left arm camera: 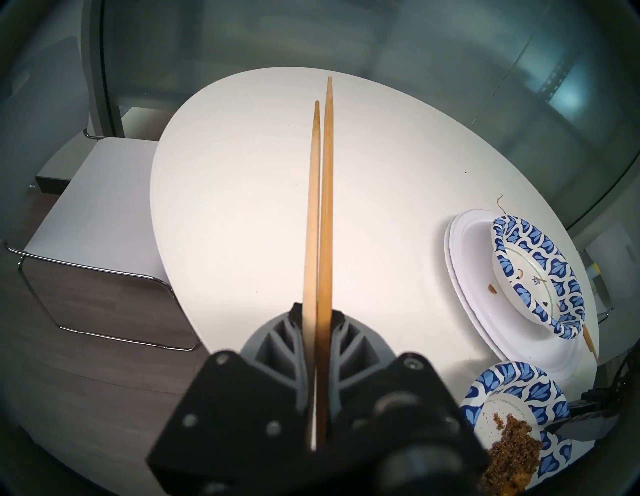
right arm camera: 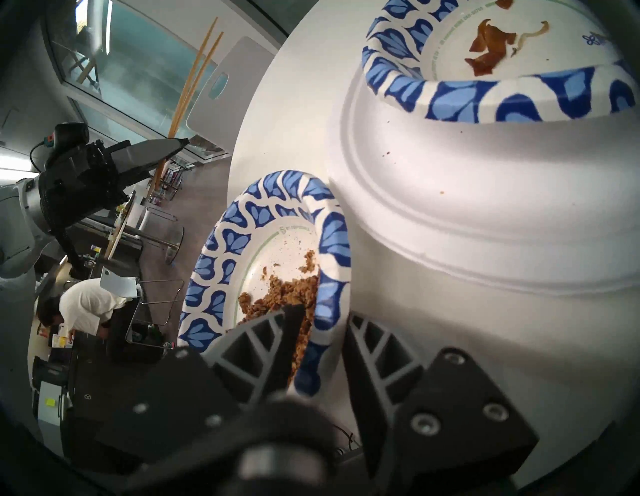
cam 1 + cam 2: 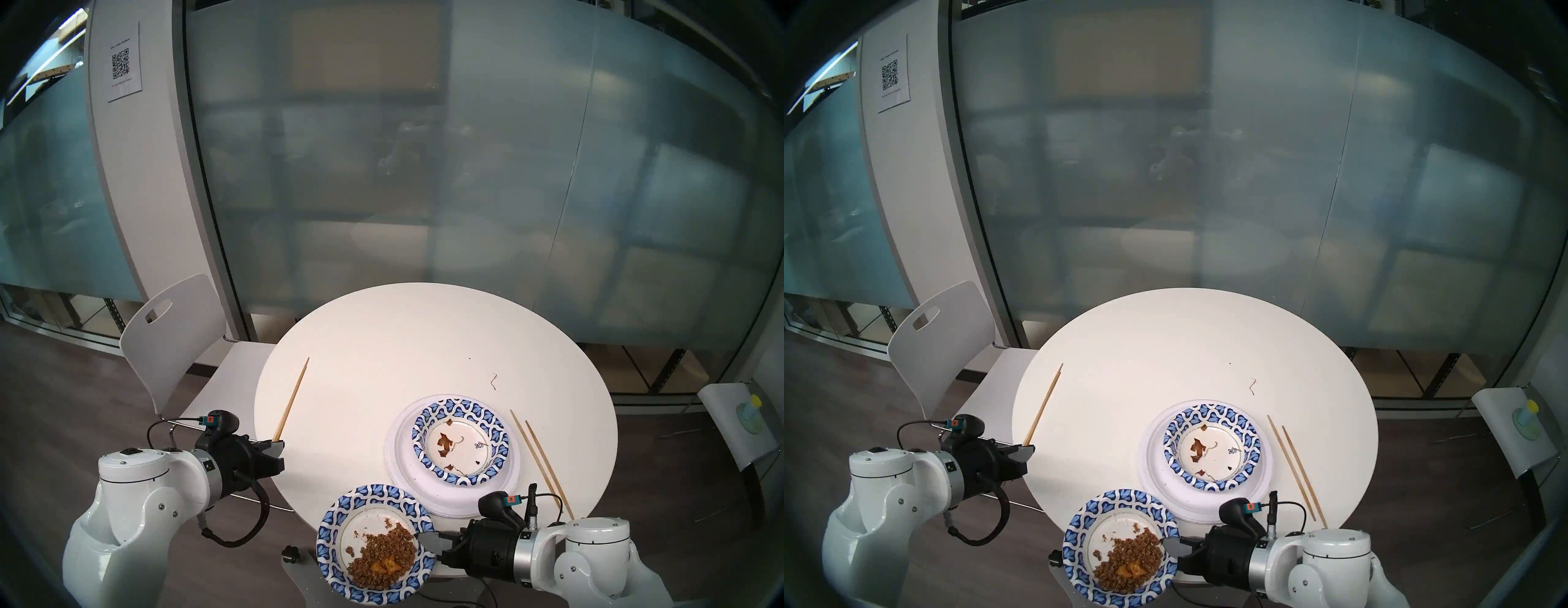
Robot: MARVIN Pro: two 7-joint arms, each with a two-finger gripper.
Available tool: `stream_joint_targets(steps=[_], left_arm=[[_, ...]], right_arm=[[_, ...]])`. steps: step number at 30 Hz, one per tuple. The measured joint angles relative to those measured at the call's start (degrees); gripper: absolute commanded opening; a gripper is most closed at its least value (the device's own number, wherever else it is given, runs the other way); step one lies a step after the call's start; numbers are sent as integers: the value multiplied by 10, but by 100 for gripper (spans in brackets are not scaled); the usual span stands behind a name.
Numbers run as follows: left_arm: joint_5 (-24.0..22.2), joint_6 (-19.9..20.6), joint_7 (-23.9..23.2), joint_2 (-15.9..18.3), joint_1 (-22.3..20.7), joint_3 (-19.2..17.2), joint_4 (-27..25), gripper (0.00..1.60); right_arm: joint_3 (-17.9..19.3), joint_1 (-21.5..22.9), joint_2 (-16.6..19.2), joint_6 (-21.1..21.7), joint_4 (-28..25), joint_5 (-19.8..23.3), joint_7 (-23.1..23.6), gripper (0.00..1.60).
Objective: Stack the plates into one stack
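Plates: on the table (image 3: 424, 339), two big white ones (image 3: 401, 467) w/ a blue-rim dish (image 3: 460, 439) on top; 2nd blue dish (image 3: 375, 536) overhangs near edge, loaded w/ crumbs. My right gripper (image 2: 320, 324) straddles its rim, not clamped yet. I'd pinch firm, lift level. Left gripper (image 1: 317, 311) clamps chopsticks (image 1: 320, 207).

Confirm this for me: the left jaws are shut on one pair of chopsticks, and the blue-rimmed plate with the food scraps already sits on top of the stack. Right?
Partly. The left gripper does clamp a pair of chopsticks. But the food-laden blue-rimmed plate is not on the stack; it overhangs the table's near edge, its rim between the right gripper's jaws, as the right wrist view shows.
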Motion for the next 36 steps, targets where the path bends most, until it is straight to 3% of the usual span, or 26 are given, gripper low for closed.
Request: stream_joint_targets(steps=[2, 8, 9, 25, 36], left_arm=[[1, 0, 1, 0, -1, 1, 0, 0], [2, 0, 5, 0, -4, 6, 0, 0], [3, 0, 5, 0, -5, 6, 0, 0], [4, 0, 12, 0, -10, 11, 1, 0], [4, 0, 11, 0, -10, 11, 2, 0]], right_arm=[[1, 1, 0, 0, 1, 1, 0, 21], [6, 3, 0, 2, 1, 2, 1, 11], [7, 3, 0, 3, 1, 2, 1, 0], [25, 35, -5, 33, 2, 16, 5, 0], [47, 57, -15, 33, 8, 68, 11, 0]])
